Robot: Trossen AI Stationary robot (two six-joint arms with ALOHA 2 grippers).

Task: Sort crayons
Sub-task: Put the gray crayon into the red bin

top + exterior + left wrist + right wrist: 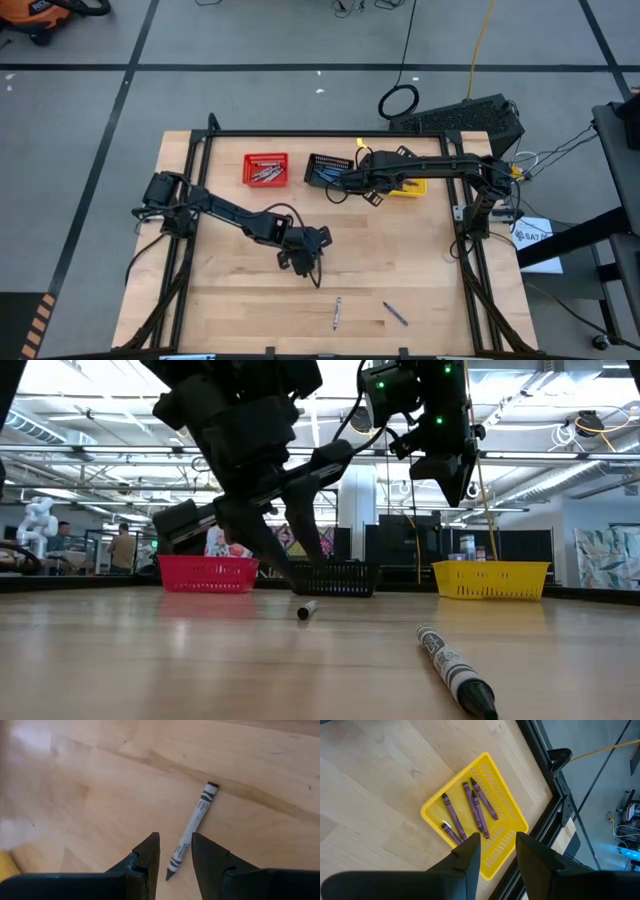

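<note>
While the left gripper (pixel 175 857) hovers spread over the grey crayon (pixel 192 827) on the bare table (pixel 75 795), a skewed descent could roll it away. Over the yellow basket (pixel 492 762) of purple crayons (pixel 475 810), the right gripper (pixel 497 850) hangs parted, empty.

A: The high view looks straight down on the whole desk (pixel 400 260); the low view looks level across it.
B: Both share the baskets; wrist views look down close.
</note>
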